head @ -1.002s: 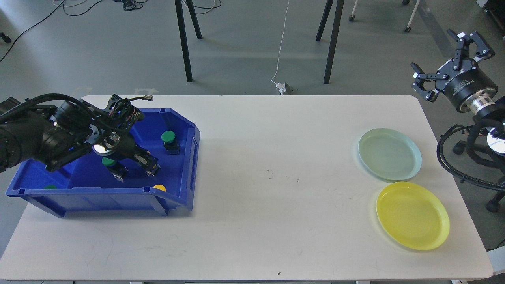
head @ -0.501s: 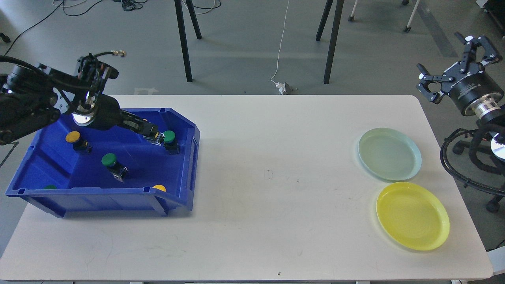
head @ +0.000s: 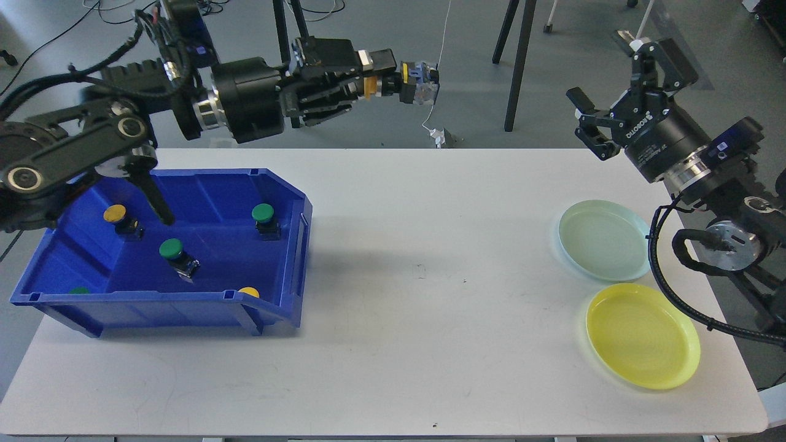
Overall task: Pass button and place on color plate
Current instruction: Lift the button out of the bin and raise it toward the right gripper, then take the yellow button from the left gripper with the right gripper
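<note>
My left gripper [head: 398, 80] is raised high above the table's far edge, pointing right. It is shut on a yellow button [head: 421, 85] with a dark base. My right gripper [head: 605, 92] is open and empty, up at the far right, facing left toward the held button with a wide gap between them. The pale green plate [head: 606, 240] and the yellow plate [head: 642, 335] lie empty at the table's right side. The blue bin [head: 299, 245] at the left holds several buttons: yellow [head: 115, 213], green [head: 263, 212], green [head: 171, 248], and two half hidden behind the front wall.
The white table [head: 417, 319] carries only the bin and the two plates. Black stand legs [head: 285, 67] and a white cable [head: 437, 132] are on the floor behind the table. My right arm's cables [head: 669, 288] loop over the table's right edge beside the plates.
My left gripper has come out of the bin holding a button and swung up and right. My right gripper has moved left toward the table.
</note>
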`<state>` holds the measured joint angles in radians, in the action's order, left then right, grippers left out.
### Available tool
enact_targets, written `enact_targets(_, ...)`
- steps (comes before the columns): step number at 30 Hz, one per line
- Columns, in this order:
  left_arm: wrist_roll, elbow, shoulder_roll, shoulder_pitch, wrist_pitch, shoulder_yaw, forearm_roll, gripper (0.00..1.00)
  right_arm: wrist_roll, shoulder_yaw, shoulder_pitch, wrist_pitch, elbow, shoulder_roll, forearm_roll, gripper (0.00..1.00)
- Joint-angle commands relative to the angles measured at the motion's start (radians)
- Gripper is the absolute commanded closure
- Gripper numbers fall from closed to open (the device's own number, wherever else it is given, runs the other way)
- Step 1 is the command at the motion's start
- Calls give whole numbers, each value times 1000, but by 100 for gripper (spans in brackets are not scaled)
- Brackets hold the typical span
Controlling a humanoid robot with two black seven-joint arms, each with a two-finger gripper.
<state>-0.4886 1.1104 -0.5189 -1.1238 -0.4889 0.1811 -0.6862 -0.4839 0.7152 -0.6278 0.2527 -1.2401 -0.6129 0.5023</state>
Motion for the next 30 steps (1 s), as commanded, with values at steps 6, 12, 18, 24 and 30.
enact_targets(6,0,-70,65,38,0,29,20,96,-5,-98,-32,-18,-75,35,22,0)
enact_targets(12,0,-70,66,39,0,29,20,95,-5,-111,-46,-9,-76,61,19,0)
enact_targets(18,0,-70,69,39,0,29,20,95,-5,-213,-118,-12,-70,91,25,0)
enact_targets(24,0,-70,69,39,0,29,20,95,-5,-243,-164,-16,-56,125,25,1)
enact_targets(30,0,-70,71,39,0,29,19,94,-5,-250,-176,-18,-27,157,24,5)
